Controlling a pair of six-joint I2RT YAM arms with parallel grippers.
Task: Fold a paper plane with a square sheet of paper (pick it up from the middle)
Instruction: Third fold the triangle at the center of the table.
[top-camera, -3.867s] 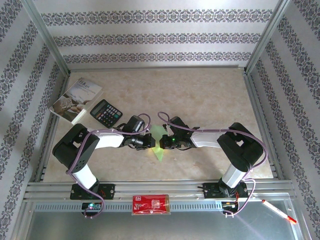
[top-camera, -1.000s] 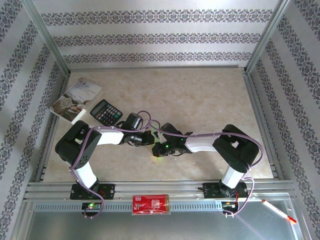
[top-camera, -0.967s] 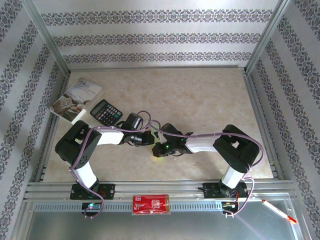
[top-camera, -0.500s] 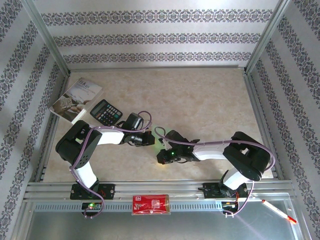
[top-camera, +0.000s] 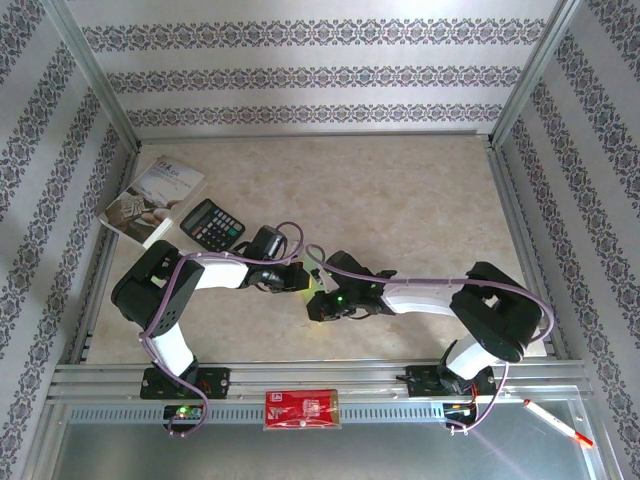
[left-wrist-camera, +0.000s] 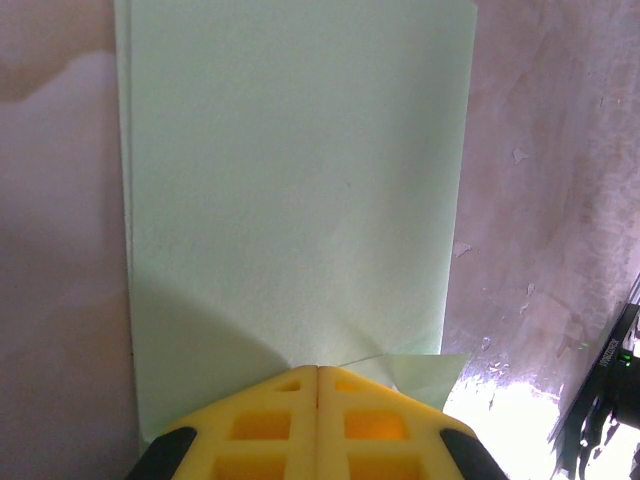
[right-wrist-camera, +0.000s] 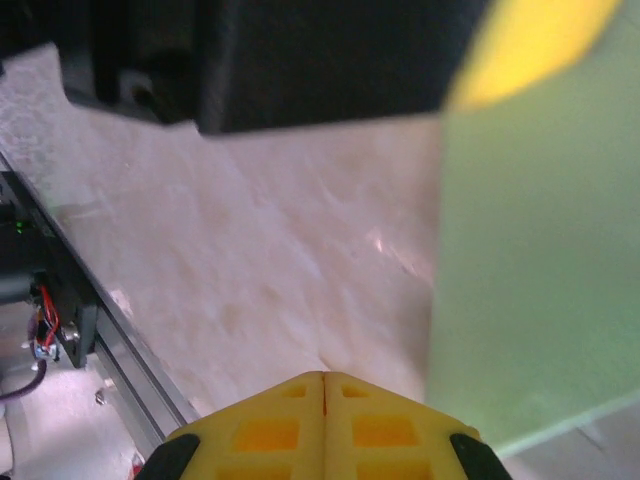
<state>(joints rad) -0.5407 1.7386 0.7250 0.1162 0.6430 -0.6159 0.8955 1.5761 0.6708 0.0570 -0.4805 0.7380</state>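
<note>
**Folded sheet runs lengthwise from the left claw, sideways of the right**

The booklet (top-camera: 152, 200) and the calculator (top-camera: 212, 226) lie toward the far-left corner of the counter (top-camera: 420, 200), well apart from the work.

The two claws meet left of the counter's middle, closer to its near edge.

The left claw (left-wrist-camera: 318, 378) has its yellow fingers pressed together with nothing between them. Its tips sit at the near short end of the green sheet (left-wrist-camera: 300, 200). The sheet lies flat on the counter, folded to a long rectangle and not yet a dart, and its long axis runs straight away from this claw. A small flap corner pokes out just beside the tips. I cannot tell whether the tips bear down on the paper.

The right claw (right-wrist-camera: 325, 380) is also pressed together and empty, over bare counter. In its wrist view the sheet lies off to the right, with one long edge just beside the fingers.

The left claw is the nearer and is lined up with the axis, so it looks suited to pinning. The right would likely need a sideways approach to that long edge.
</note>
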